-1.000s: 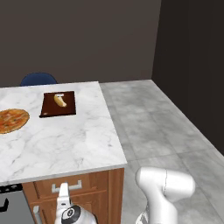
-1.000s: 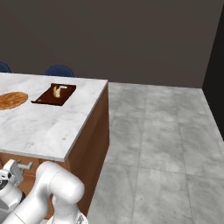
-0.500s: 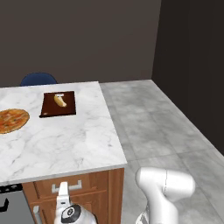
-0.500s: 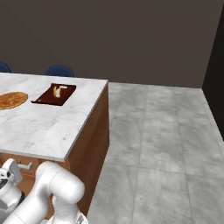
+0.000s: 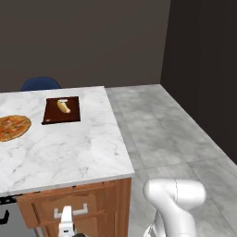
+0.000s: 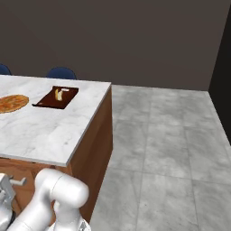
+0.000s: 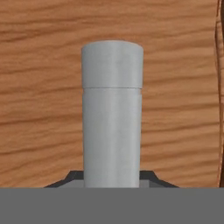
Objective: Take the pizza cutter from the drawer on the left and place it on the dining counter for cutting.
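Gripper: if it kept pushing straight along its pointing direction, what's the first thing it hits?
The drawer front. The gripper is shut on the drawer's silver bar handle, and the wood panel fills the background right behind that bar. How much gap lies between the bar and the wood is hard to judge.

Two base cameras look forward and down from behind the arm, one from its left, one from its right, both well back from the dining counter (image 5: 69, 148). They share the marble top, the dark cutting board (image 5: 61, 110) on its far side, the pizza (image 6: 11, 103) at left and the grey floor to the right. The hand camera sits very close against the drawer (image 7: 43, 65) front, facing its silver bar handle (image 7: 112, 113) head-on.
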